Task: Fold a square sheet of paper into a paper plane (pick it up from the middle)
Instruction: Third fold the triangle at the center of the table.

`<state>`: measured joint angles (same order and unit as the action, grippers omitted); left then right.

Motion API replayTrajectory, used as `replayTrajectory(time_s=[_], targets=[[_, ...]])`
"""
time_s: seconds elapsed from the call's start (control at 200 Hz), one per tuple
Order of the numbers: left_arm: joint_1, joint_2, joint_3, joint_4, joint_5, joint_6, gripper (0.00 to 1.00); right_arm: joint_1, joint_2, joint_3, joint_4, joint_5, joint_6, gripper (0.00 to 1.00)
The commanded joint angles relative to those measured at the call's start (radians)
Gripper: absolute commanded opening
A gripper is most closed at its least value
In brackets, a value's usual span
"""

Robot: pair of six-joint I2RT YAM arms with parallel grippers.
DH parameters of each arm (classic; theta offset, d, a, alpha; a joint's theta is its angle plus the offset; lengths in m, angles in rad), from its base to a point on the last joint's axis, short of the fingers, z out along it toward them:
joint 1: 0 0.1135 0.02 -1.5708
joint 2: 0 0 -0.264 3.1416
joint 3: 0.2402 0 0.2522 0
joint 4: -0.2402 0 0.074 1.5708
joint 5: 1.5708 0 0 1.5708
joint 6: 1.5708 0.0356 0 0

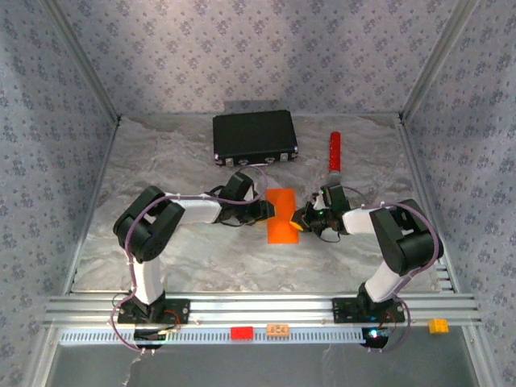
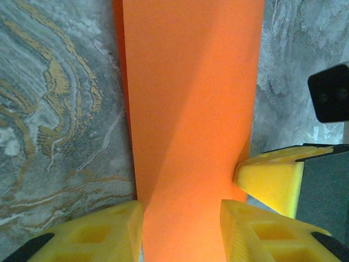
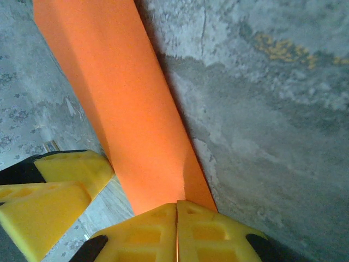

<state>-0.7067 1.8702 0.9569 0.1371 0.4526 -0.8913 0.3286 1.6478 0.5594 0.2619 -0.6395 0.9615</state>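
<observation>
The square sheet of paper (image 1: 280, 216) is bright orange and lies as a folded, narrow rectangle in the middle of the marbled table. My left gripper (image 1: 272, 211) is at its left edge, open. In the left wrist view the paper (image 2: 191, 109) runs between its yellow fingers (image 2: 109, 232), around my left gripper (image 2: 182, 224). My right gripper (image 1: 300, 223) is at the paper's right edge. In the right wrist view my right gripper (image 3: 176, 210) has its jaws pressed together on the near end of the paper (image 3: 125, 109). The paper's upper layer lifts slightly along the crease.
A black case (image 1: 254, 135) lies at the back of the table, and a red cylinder (image 1: 334, 151) to its right. Small red (image 1: 241, 332), orange (image 1: 278, 329) and yellow (image 1: 438, 325) bricks sit on the front rail. Patterned walls close in both sides.
</observation>
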Motion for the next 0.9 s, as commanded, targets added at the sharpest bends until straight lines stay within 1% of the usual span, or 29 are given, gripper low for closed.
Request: replayTrajectory(time_s=[0.0,0.19,0.355,0.7,0.894], targets=[[0.001,-0.002,0.017,-0.083,-0.037,0.015,0.42,0.028,0.037,-0.021,-0.008,0.037,0.003,0.1],[0.001,0.02,0.028,-0.086,-0.025,0.006,0.42,0.028,0.037,-0.016,-0.015,0.039,0.001,0.1],[-0.003,0.031,0.055,-0.147,-0.047,0.02,0.43,0.028,0.039,-0.016,-0.015,0.041,0.0,0.1],[-0.008,0.066,0.078,-0.108,0.031,0.019,0.42,0.03,0.042,-0.015,-0.015,0.039,-0.001,0.1],[-0.008,0.061,0.081,-0.09,0.049,0.019,0.41,0.029,0.042,-0.015,-0.016,0.04,-0.001,0.1]])
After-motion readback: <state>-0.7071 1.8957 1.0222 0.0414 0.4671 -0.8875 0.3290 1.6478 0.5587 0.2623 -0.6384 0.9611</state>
